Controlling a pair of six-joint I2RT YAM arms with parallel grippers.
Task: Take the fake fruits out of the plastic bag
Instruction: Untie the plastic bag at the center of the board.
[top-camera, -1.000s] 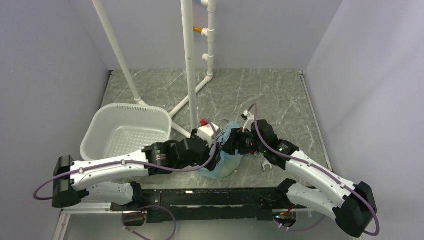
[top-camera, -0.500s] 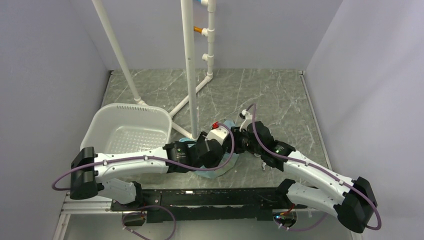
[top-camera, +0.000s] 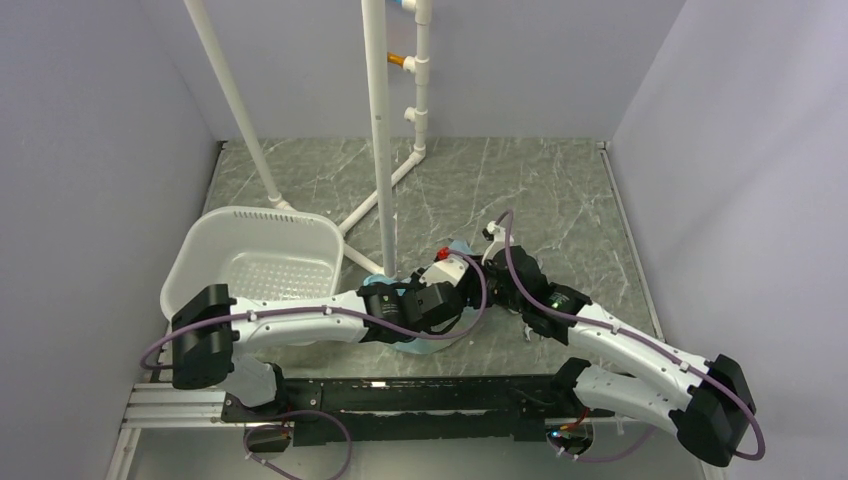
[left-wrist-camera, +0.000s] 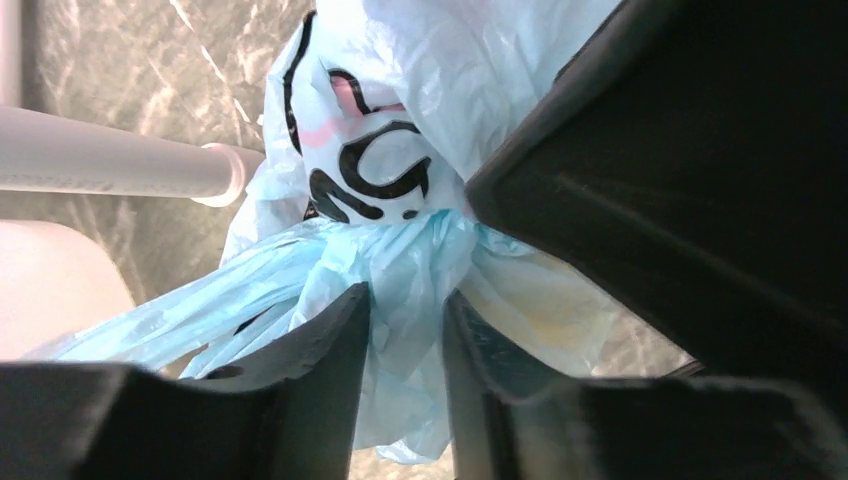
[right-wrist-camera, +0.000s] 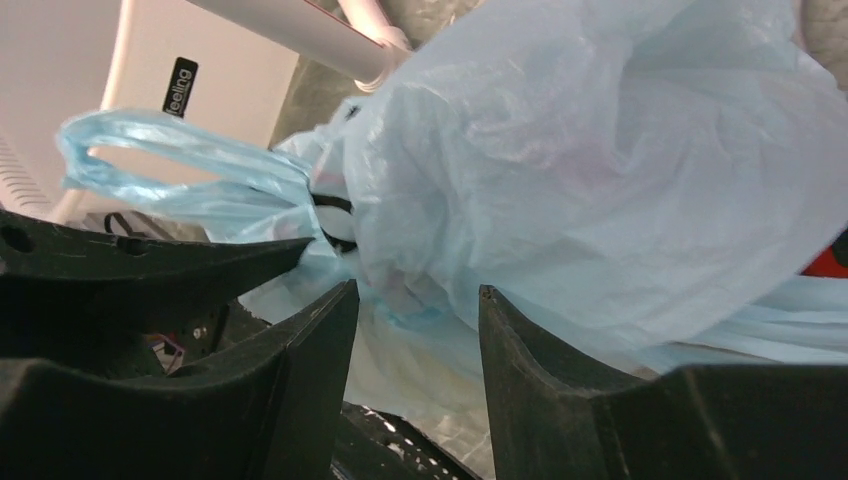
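The light-blue plastic bag (top-camera: 424, 345) lies crumpled at the table's middle, mostly covered by both arms. My left gripper (left-wrist-camera: 405, 315) is closing on a bunched neck of the plastic bag (left-wrist-camera: 400, 260), just below its pink-and-black print. A yellowish shape (left-wrist-camera: 545, 310) shows faintly through the film to the right of that grip. My right gripper (right-wrist-camera: 415, 300) stands open against the bag's bulging side (right-wrist-camera: 600, 170), with loose film between its fingers. One loop handle (right-wrist-camera: 160, 150) hangs out to the left. The fake fruits are otherwise hidden inside the bag.
A white perforated basket (top-camera: 250, 265) stands to the left of the bag. A white pipe frame (top-camera: 380, 150) rises just behind the bag, and its foot (left-wrist-camera: 110, 160) lies close by. The two arms meet closely over the bag.
My left arm has reached lower over the bag and its jaws have narrowed onto the film. The right gripper has stayed at the bag's right side, shifting only slightly.
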